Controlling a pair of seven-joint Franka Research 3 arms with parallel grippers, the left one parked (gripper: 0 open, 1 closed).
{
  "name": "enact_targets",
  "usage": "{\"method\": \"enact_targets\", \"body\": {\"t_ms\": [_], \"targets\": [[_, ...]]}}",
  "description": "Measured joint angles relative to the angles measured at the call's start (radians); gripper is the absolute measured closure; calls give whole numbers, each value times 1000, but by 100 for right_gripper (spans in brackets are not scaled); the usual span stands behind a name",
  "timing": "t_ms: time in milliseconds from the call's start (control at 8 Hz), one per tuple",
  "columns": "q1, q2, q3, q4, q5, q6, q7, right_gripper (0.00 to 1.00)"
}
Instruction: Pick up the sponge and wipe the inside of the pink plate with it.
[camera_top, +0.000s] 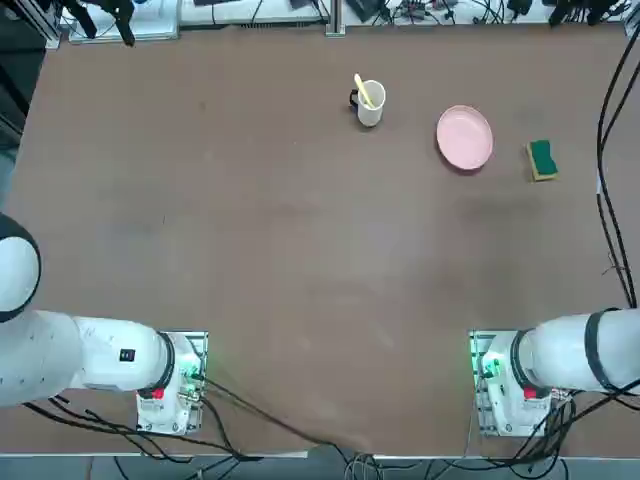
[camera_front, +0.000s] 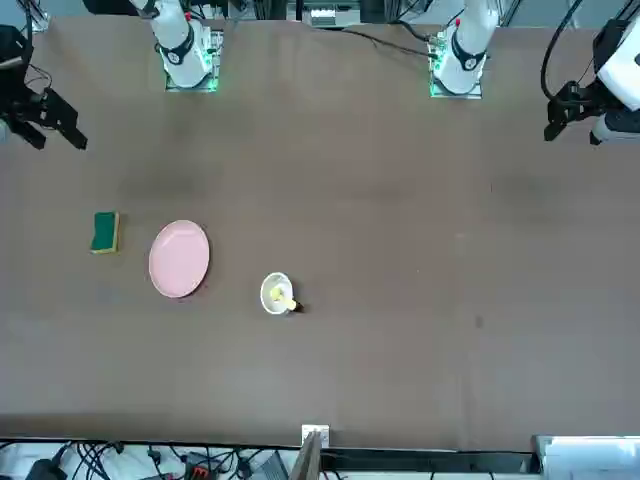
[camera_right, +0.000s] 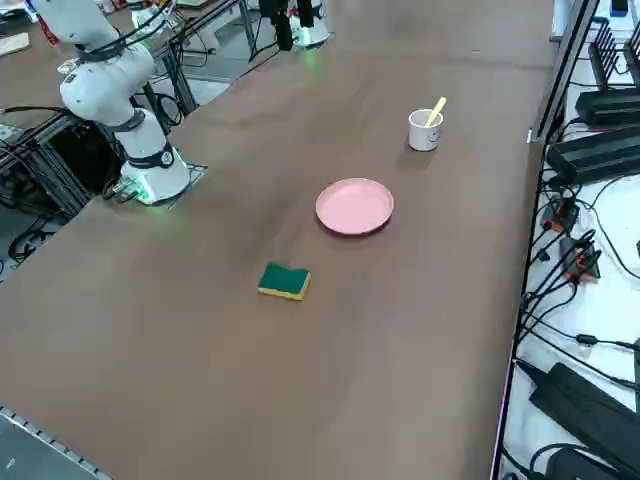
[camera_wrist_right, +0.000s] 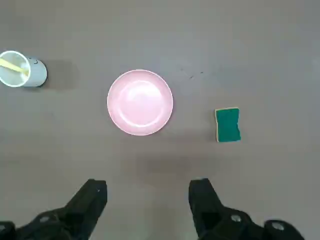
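Right tool (camera_wrist_right: 147, 192) hung high, spread wide, holding nothing. Sponge (camera_wrist_right: 227, 125) lay flat on surface (camera_wrist_right: 160, 30) beside pink plate (camera_wrist_right: 140, 102), apart. Might slide away if pinched off-centre.

We're in a robotics lab: a wide brown table (camera_top: 250, 250) with arms bolted at its edge, cables (camera_right: 570, 300) trailing off the side, aluminium framing (camera_right: 190, 60) and black power bricks (camera_right: 590, 150) beside it.
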Motion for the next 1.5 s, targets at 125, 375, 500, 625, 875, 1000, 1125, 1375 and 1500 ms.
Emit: {"method": "enact_targets", "body": {"t_ms": [125,375,500,625,875,1000,1125,1375,1500], "targets": [[0,0,0,0,0,0,0,0],[0,1,0,0,-2,0,0,0],[-1,7,0,0,-3,0,0,0],[-4,21,-2,-1,-15,1,0,0],[-24,93,-10,-5,-60,21,0,0],[-48,139,-13,-11,-64,56,0,0],[-76,183,-16,-28,-67,106,-1,0],[-138,255,-18,-124,-67,281,-46,0],[-164,282,-19,-188,-68,373,-80,0]]}}
